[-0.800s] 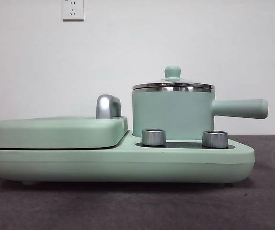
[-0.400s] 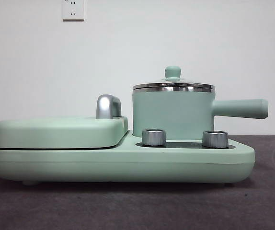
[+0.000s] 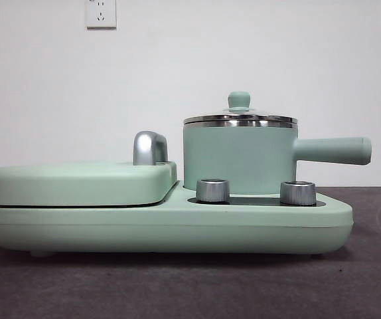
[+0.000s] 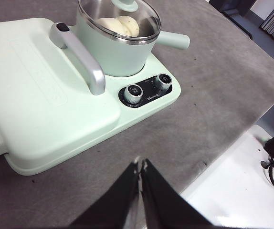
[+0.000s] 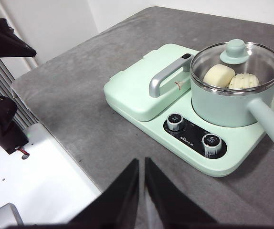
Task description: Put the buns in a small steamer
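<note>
Buns (image 5: 230, 77) sit side by side inside the small steamer (image 5: 232, 98), under its closed glass lid (image 5: 236, 61), on the green cooker base (image 5: 175, 138). We see our left tool (image 4: 141, 164) and right tool (image 5: 142, 164) both pressed together, well apart from it above the worktop (image 5: 79, 95).

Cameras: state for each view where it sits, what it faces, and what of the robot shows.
Front view: low at table height, level on the small steamer; no arm shows.
Left wrist view: above the table's near edge, looking down; left gripper at bottom.
Right wrist view: high off the table's corner; right gripper at bottom.
Shared: both wrist views show the buns under the glass lid.
</note>
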Robot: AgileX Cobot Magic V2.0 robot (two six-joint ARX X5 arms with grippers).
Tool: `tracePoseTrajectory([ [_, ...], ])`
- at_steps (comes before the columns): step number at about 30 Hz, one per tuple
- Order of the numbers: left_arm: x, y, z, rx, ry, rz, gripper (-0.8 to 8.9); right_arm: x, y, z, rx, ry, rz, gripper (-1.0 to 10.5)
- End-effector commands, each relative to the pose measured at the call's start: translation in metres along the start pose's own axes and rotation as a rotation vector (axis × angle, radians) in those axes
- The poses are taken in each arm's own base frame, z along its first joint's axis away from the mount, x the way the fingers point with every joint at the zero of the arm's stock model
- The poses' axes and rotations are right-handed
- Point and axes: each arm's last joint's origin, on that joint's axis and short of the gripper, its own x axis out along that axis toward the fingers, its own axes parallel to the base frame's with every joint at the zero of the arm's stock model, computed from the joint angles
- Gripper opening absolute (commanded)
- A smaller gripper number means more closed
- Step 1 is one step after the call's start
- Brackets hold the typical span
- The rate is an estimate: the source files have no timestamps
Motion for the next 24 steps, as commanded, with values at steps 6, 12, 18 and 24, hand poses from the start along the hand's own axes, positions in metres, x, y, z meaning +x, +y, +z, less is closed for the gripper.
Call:
tracePoseTrajectory([
  [6, -0.001, -0.001, 0.001, 0.003, -0.015, -0.009, 0.11, -0.001, 0.001, 0.002, -0.021, -0.01, 0.009, 0.2],
  [12, 0.0, 0.006, -0.006, -0.029, -0.057, 0.051, 0.11, -0.001, 0.001, 0.002, -0.021, -0.01, 0.009, 0.2],
  [18, 0.024, 0.037, -0.024, -0.108, -0.279, 0.263, 0.11, -0.001, 0.001, 0.002, -0.021, -0.01, 0.009, 0.2],
  [24, 0.047, 0.072, -0.059, -0.051, -0.404, 0.471, 0.11, -0.001, 0.001, 0.002, -0.021, -0.01, 0.009, 0.2],
])
